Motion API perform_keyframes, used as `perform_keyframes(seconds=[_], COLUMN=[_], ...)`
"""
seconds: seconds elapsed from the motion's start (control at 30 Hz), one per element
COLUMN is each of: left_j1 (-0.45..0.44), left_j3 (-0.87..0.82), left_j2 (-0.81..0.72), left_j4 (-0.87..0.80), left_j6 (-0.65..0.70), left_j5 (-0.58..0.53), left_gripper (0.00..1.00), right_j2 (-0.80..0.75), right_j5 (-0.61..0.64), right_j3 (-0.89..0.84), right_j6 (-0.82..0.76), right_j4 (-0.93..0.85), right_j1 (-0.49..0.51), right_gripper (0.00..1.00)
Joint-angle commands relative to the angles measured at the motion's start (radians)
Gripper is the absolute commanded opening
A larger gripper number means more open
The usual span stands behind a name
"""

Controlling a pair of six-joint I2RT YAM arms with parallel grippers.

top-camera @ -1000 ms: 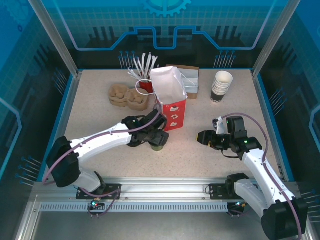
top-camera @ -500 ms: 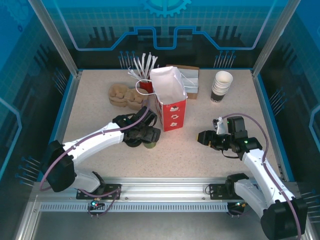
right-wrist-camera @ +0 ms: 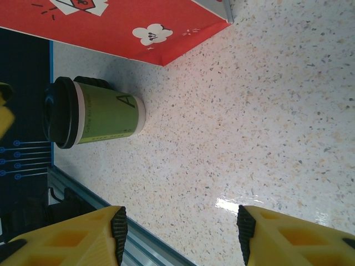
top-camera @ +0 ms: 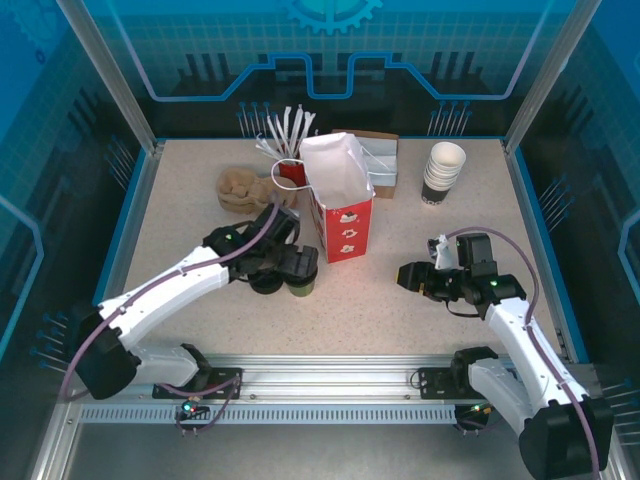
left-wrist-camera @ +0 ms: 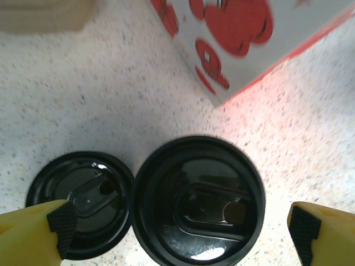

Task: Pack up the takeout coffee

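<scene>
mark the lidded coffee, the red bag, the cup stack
lidded coffee (left-wrist-camera: pixel 197 202), left wrist view, centre of black lid.
red bag (top-camera: pixel 348 230), top external view, red front wall.
cup stack (top-camera: pixel 443 175), top external view, stack's side.

The speckled table carries an upright red-and-white paper bag near its middle. Just in front stands the takeout coffee (a loose black lid lies just beside it). Along the back are pulp trays, a red cup of white sticks, a cardboard box and stacked cups.
</scene>
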Motion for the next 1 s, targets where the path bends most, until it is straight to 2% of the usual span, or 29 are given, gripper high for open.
perform_keyframes(seconds=[0.0, 0.2, 0.37, 0.53, 0.63, 0.97], left_j1=[0.05, 0.166, 0.278, 0.396, 0.455, 0.51], left_j3=[0.054, 0.046, -0.012, -0.083, -0.083, -0.008], left_j2=[-0.057, -0.106, -0.115, -0.082, -0.028, 0.181], left_j4=[-0.016, 0.078, 0.225, 0.363, 0.388, 0.443], left_j6=[-0.016, -0.057, -0.141, -0.313, -0.405, -0.474], left_j5=[0.003, 0.029, 0.077, 0.128, 0.169, 0.219], left_gripper=[0.99, 0.99, 0.99, 0.97, 0.95, 0.89], right_j2=[-0.008, -0.019, -0.02, -0.033, -0.046, -0.075], right_j5=[-0.037, -0.054, -0.076, -0.091, -0.1, -0.114], right_j3=[0.044, 0.067, 0.068, 0.063, 0.059, 0.051], right_j6=[-0.035, -0.058, -0.064, -0.074, -0.073, -0.068], right_j4=[-0.046, -0.076, -0.089, -0.107, -0.122, -0.166], right_j1=[-0.028, -0.065, -0.102, -0.13, -0.149, -0.181], right_gripper=[0.58, 0.58, 0.57, 0.57, 0.57, 0.56])
